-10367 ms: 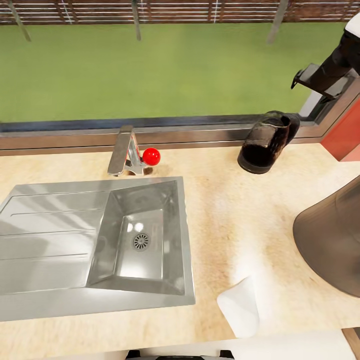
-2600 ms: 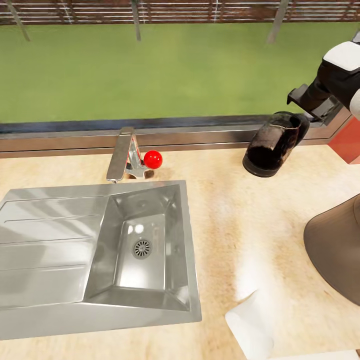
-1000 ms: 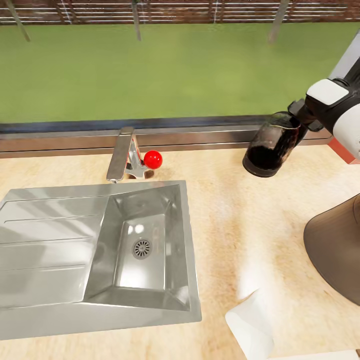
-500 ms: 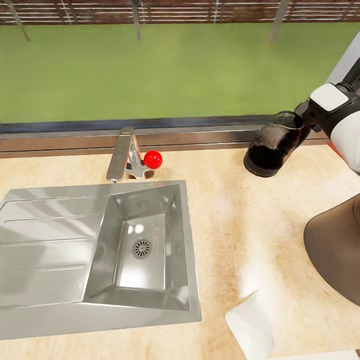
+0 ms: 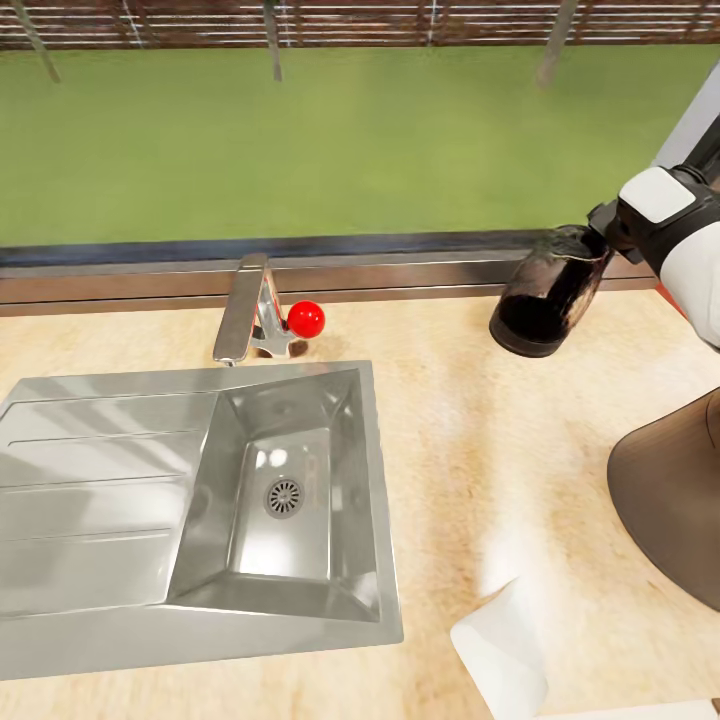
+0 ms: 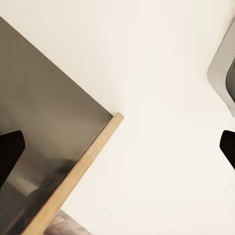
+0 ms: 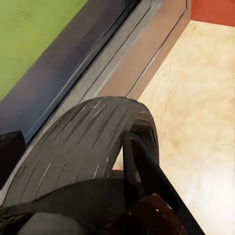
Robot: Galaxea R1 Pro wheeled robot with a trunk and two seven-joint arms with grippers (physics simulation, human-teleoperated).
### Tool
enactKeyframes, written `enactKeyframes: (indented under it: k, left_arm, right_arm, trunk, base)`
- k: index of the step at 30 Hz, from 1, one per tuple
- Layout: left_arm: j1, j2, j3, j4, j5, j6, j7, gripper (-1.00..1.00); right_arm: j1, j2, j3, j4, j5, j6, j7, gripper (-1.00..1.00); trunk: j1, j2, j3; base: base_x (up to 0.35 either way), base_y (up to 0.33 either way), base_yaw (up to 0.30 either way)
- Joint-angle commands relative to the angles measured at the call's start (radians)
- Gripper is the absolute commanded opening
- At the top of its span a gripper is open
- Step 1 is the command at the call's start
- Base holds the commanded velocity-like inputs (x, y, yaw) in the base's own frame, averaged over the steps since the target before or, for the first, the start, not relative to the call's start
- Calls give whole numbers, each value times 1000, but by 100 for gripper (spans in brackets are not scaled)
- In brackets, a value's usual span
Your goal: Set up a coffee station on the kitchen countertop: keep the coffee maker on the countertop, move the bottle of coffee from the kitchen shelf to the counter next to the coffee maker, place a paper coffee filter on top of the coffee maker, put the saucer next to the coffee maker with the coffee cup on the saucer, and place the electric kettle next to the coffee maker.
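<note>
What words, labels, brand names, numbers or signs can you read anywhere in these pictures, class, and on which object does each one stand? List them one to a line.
None: no readable text in any view.
The electric kettle, coffee maker, steel sink, red tap knob and kitchen countertop carry no lettering or marks.
The white paper at the counter's front edge is blank.

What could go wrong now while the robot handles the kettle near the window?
1. The kettle stands upright with the right end effector at its top, so it may tip over or slip free.
2. It sits against the window ledge, so it may scrape or jam there.
3. The coffee maker and the paper filter lie along the likely path, so a low carry may knock them.
</note>
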Motion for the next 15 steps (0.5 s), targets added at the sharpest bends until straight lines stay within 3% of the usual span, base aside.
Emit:
enactKeyframes:
  k: [1,5,15]
  left_arm:
    - [0,0,8,-1,2,0,-8,100]
    - [0,0,8,-1,2,0,-8,100]
    - [0,0,8,0,2,1,-8,100]
  right_arm:
    - [0,0,-1,124,-20,5,-5,-100]
    - [0,1,-1,123,-19,5,-5,-100]
    - [0,4,0,123,-17,10,-5,-100]
  trunk:
    - [0,-1,-1]
    - [0,-1,-1]
    - [-38,69,30]
  base:
    - [0,0,0]
    - [0,0,0]
    - [0,0,0]
